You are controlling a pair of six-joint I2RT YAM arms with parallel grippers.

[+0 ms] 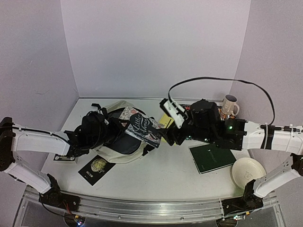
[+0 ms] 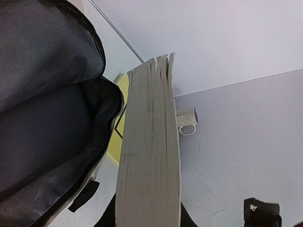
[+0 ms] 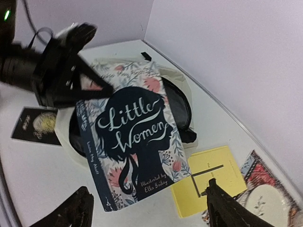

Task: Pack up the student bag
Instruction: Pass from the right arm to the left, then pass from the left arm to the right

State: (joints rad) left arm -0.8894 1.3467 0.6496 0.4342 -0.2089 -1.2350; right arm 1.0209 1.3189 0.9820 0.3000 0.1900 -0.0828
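Observation:
The student bag (image 1: 119, 155) lies left of centre, cream with a dark open mouth (image 2: 47, 118). A "Little Women" book (image 1: 144, 130) hangs tilted above that mouth. My left gripper (image 1: 116, 128) is shut on the book's left end; in its wrist view the page edge (image 2: 149, 156) runs up between the dark fingers (image 2: 106, 215). The right wrist view shows the cover (image 3: 132, 142) with the left gripper (image 3: 71, 78) clamped on its upper corner. My right gripper (image 3: 147, 198) stands open just off the book's near end, its fingertips (image 3: 213, 189) wide apart and touching nothing.
A yellow notebook (image 1: 165, 122) lies to the right of the book beside the bag. Right of centre are a green notebook (image 1: 212, 157), a white plate (image 1: 249, 171) and a mug (image 1: 230, 105). A black booklet with a gold emblem (image 1: 97, 168) lies in front of the bag.

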